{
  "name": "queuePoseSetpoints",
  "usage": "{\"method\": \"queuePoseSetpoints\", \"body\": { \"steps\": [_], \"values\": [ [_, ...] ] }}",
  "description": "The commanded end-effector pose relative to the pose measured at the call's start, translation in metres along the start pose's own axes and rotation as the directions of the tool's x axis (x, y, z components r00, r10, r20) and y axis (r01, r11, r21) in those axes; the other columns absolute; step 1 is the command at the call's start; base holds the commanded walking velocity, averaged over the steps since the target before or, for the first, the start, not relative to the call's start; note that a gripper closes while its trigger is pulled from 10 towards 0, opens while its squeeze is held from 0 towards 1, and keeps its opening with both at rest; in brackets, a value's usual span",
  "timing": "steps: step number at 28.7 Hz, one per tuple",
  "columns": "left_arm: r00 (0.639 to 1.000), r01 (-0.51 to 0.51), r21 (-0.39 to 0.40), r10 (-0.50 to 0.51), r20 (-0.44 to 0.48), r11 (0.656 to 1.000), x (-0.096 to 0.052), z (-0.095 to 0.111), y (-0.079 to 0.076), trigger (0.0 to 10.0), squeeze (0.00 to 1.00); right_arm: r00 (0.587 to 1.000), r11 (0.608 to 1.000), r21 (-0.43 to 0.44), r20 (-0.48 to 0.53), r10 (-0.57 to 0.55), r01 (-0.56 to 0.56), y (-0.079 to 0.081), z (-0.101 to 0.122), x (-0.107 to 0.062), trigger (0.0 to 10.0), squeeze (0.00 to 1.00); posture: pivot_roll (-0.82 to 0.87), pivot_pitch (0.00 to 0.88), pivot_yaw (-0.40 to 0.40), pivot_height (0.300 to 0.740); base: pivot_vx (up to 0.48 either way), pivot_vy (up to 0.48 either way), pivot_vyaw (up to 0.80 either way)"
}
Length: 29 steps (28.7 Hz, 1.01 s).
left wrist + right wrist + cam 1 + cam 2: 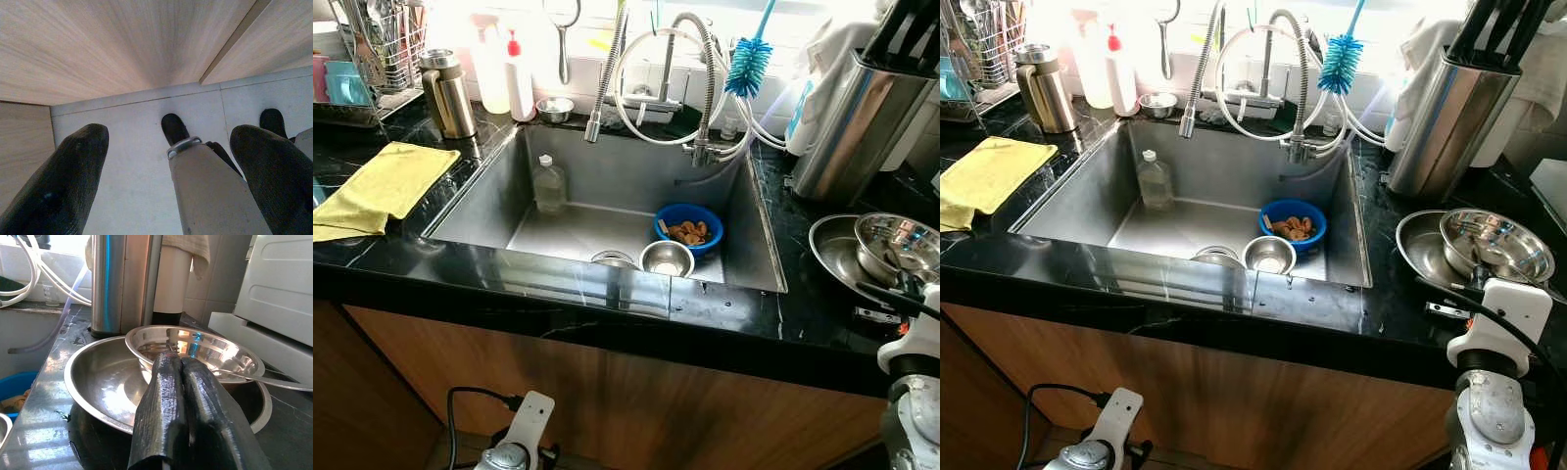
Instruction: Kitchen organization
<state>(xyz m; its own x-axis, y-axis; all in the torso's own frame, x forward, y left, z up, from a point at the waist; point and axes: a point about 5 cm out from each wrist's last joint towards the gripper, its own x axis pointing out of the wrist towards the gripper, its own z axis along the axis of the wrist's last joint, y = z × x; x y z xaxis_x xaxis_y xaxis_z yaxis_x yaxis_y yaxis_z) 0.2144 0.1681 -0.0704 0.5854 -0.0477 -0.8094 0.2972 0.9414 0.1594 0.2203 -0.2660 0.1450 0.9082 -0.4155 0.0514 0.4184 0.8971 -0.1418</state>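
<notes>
Nested steel bowls [166, 367] on counter, right gripper [183, 363] fingers pressed together just before them, left gripper [168, 161] spread wide, empty.

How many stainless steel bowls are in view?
4: a tiny bowl behind the sink, a small bowl inside the sink beside the blue bowl, and two nested ones on the right counter, smaller in larger. Others may be hidden.

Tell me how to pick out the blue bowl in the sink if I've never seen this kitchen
Start at the steel sink set in the black counter. Look at its floor, toward the robot's right, below the blue bottle brush. The blue bowl there holds brownish food bits; it sits just behind a small steel bowl and is the sink's only blue item.
</notes>
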Motion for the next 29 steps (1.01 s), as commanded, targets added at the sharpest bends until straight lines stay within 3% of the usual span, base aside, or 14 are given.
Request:
{"method": "queuePoseSetpoints", "body": {
  "steps": [1,2,4,13,24,27,29],
  "values": [
    [1.0,-0.004,-0.006,0.004,0.006,1.0,0.001,0.004,0.0,10.0,0.0,1.0,1.0,0.005,-0.001,-0.005,0.005,-0.001,0.002,0.003,4.9,0.0,0.03,0.007,-0.075,0.736,0.0,0.0,0.0],
    [1.0,-0.004,-0.007,0.004,0.006,1.0,0.001,0.004,0.0,10.0,0.0,1.0,1.0,0.005,0.001,-0.004,0.004,-0.001,0.003,0.003,8.3,0.0,0.03,0.006,-0.075,0.736,0.0,0.0,0.0],
    [1.0,-0.005,-0.008,0.005,0.006,1.0,0.0,0.004,0.001,10.0,0.0,1.0,1.0,0.008,0.015,0.0,-0.001,0.0,0.005,0.004,10.0,0.0,0.03,0.005,-0.075,0.736,0.0,0.0,0.0],
    [1.0,-0.005,-0.011,0.005,0.008,1.0,0.0,0.004,0.001,10.0,0.0,0.992,1.0,0.024,0.124,-0.013,0.011,0.0,0.028,0.007,10.0,0.0,0.03,0.002,-0.074,0.736,0.0,0.0,0.0],
    [1.0,-0.004,-0.017,0.004,0.013,1.0,0.001,0.006,0.0,10.0,0.0,0.985,1.0,0.017,0.17,0.009,-0.013,0.005,0.043,0.011,10.0,0.0,0.02,0.0,-0.075,0.736,0.0,0.0,0.0],
    [1.0,-0.004,-0.016,0.005,0.016,1.0,0.001,0.006,0.0,10.0,0.0,0.986,0.989,0.12,0.153,0.071,-0.09,0.015,0.046,0.017,10.0,0.0,0.02,0.0,-0.07,0.736,0.0,0.0,0.0],
    [1.0,-0.004,-0.015,0.004,0.017,1.0,0.001,0.007,0.0,10.0,0.0,0.972,0.977,0.091,0.153,0.179,-0.195,0.029,0.049,0.023,10.0,0.0,0.02,0.0,-0.071,0.736,0.0,0.0,0.0]
  ]
}}
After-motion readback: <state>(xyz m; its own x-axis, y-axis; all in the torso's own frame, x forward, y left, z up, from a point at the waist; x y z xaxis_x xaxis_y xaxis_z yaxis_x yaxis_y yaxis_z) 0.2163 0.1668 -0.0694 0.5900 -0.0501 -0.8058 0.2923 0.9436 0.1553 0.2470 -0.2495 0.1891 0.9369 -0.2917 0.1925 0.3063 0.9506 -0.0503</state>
